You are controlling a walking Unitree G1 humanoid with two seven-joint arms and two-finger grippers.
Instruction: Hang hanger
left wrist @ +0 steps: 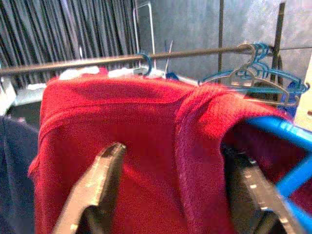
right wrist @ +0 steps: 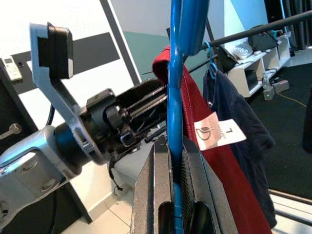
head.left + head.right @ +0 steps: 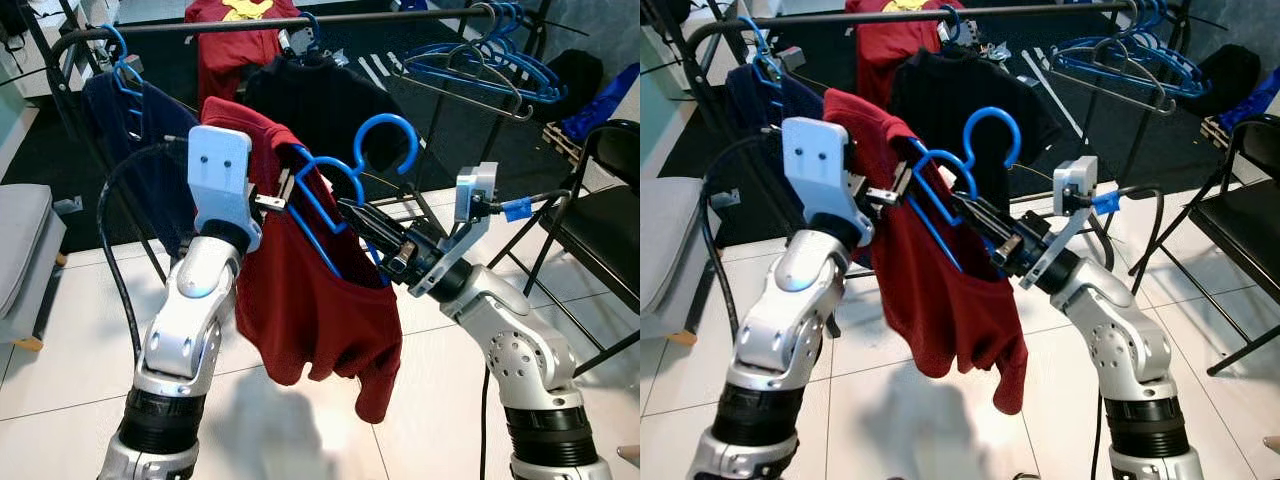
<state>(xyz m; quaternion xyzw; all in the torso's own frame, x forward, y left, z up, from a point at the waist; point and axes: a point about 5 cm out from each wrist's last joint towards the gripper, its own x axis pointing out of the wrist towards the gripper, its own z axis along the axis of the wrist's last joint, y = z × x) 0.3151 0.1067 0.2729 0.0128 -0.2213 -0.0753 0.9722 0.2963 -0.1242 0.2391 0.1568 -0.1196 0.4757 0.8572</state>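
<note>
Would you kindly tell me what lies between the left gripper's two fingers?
In the left wrist view, a fold of the red shirt fills the gap between the left gripper's spread fingers.

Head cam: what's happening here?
The robot holds a red shirt on a blue hanger in front of the clothes rail. The right gripper has its jaws shut on the hanger; the left gripper, jaws apart, is at the shirt's shoulder. The hook isn't on the rail yet. A black shirt and spare blue hangers hang there.
</note>
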